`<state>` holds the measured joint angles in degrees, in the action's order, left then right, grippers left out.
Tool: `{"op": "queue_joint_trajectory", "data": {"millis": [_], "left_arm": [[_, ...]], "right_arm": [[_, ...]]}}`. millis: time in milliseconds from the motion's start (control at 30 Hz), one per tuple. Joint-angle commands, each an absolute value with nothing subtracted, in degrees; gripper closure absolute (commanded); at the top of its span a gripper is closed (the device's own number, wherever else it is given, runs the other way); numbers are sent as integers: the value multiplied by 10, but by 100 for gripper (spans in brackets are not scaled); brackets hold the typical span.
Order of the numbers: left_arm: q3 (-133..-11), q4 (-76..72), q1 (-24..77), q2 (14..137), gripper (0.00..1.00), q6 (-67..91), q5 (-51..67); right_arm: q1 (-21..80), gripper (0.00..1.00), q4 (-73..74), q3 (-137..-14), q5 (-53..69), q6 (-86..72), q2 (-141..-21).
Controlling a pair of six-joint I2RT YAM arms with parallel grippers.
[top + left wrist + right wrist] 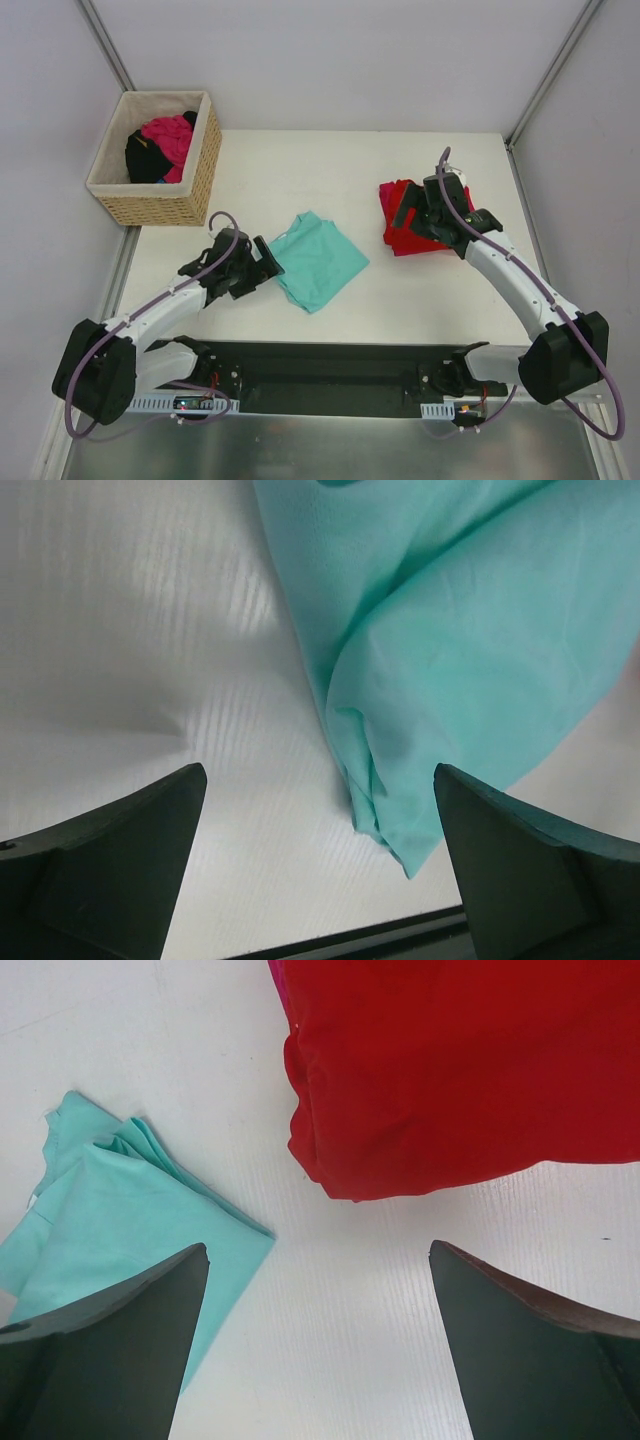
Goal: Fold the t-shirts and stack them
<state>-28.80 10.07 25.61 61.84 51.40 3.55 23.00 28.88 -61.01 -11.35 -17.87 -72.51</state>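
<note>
Top view: the teal shirt (318, 260) lies folded to a rough square in the middle of the table (330, 160). The red shirt (398, 238) lies folded to the right, well apart from it, and is probably the base for the stack. The left claw (262, 262) sits at the teal shirt's left edge and the right claw (410, 215) is over the red shirt. A basket (205, 150) at the far left holds pink and dark cloth, likely more to fold.

Left wrist: the left claw (315, 775) is spread wide and empty, low over the table. The teal shirt's (470, 660) folded edge runs between its fingers, which looks like a line-up for pinching that edge.

Right wrist: the right claw (318, 1250) is also apart and empty, above bare table just beside the red shirt's (460, 1070) corner. The teal shirt (110, 1210) shows to the left, so the claw seems placed to receive it or to steady the pile.
</note>
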Motion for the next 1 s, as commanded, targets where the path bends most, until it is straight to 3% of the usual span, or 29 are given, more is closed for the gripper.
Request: {"op": "queue_joint_trajectory", "data": {"millis": [0, 767, 967], "left_arm": [[-324, 98, 245, 646, 2, 497, -14], [-449, -39, 195, 906, 4, 470, 56], [-529, -43, 177, 975, 4, 465, 86]], "right_arm": [[233, 3, 277, -604, -124, -172, -718], [233, 3, 266, -594, -107, -166, -732], [234, 3, 265, -590, -107, -167, -735]]}}
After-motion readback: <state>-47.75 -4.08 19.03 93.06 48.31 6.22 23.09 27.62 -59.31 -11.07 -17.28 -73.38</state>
